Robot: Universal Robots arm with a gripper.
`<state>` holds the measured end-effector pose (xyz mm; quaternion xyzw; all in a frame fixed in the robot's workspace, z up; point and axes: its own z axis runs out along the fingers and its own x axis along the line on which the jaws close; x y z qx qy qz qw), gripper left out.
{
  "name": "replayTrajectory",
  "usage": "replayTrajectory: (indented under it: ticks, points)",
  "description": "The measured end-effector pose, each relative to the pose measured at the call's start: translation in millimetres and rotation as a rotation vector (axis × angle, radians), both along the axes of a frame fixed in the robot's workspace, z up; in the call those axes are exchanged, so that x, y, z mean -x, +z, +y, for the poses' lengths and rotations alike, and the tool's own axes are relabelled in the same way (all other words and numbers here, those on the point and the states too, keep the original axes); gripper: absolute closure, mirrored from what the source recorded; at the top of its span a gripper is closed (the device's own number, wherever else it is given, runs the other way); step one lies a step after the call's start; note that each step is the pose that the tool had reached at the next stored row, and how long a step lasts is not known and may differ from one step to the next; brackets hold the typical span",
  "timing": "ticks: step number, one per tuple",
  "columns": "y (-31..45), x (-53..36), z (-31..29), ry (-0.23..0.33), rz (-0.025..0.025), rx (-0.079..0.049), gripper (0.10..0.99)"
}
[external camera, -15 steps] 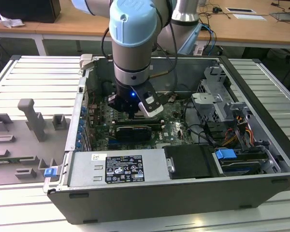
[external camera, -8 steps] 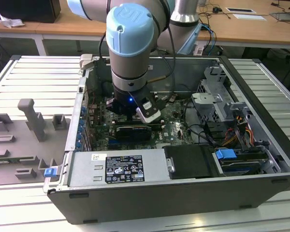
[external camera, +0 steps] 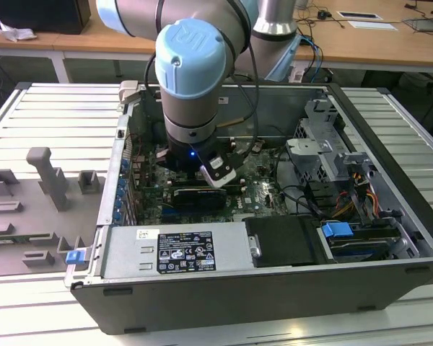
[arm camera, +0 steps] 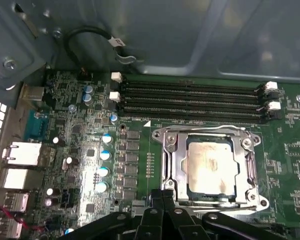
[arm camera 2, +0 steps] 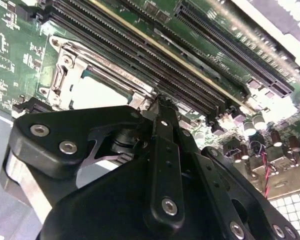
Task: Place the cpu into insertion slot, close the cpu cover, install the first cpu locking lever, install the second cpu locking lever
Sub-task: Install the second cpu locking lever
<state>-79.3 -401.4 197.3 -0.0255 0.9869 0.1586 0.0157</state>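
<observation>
The black gripper [arm camera: 162, 194], fingers pressed together and holding nothing, hovers just beside the pale square cpu [arm camera: 211, 166], framed by the silver cpu cover [arm camera: 172, 159].

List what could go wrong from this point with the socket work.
1. The gripper sits right at the cpu cover edge; a small misalignment could scrape the cpu showing through its window.
2. The memory slots run close beside the insertion slot, so a sideways move may strike them.
3. A loose black cable hangs above the board and could snag the arm.
</observation>
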Motion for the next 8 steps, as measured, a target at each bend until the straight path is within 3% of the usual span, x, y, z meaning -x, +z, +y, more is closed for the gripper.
replayTrajectory:
  ticks: [3,5,8]
  points:
    - [-3.0,0.6,0.2,0.002,-0.0001,-0.014,0.980]
    - [-3.5,1.7,0.2,0.003,-0.0001,-0.017,0.980]
    - [2.8,2.1,0.2,0.003,-0.0003,-0.017,0.980]
